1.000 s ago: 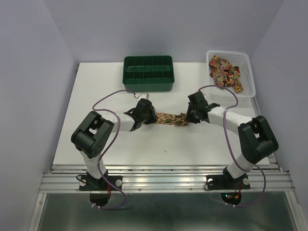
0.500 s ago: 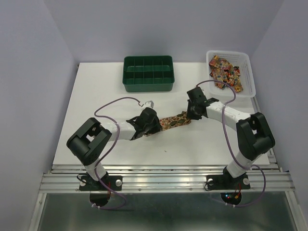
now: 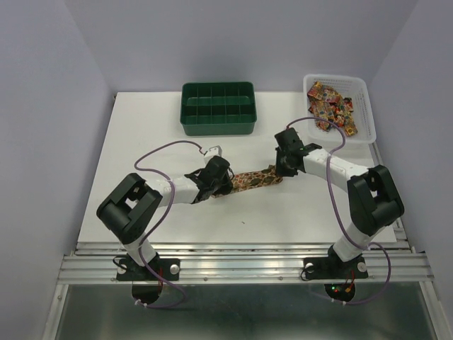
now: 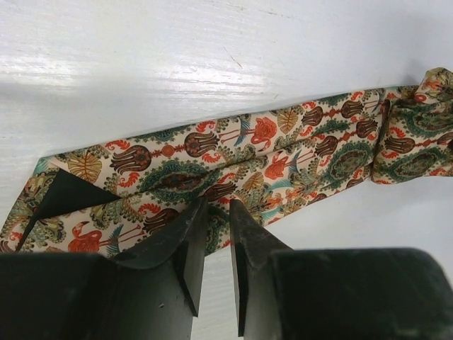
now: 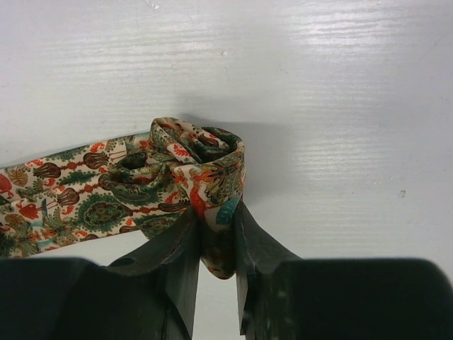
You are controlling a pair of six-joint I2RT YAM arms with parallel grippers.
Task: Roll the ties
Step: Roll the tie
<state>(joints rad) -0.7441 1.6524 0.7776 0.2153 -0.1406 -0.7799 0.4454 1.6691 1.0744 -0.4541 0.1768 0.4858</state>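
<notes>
Winding the tie (image 5: 85,188) snugly with the right claw (image 5: 214,216) gripping its roll, pinning the flat part to the counter (image 4: 212,57) under the nearly closed left claw (image 4: 215,207), grip unclear.

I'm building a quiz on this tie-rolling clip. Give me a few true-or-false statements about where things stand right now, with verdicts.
1. The right gripper pinches the rolled end of the tie. True.
2. The tie is rolled along its whole length. False: only that end is rolled; the rest lies flat on the table.
3. The white basket holds nothing. False: other ties lie in it.
4. The green tray stands apart from the tie. True.
5. The left gripper hangs over the green tray. False: it is down at the tie's flat part.
</notes>
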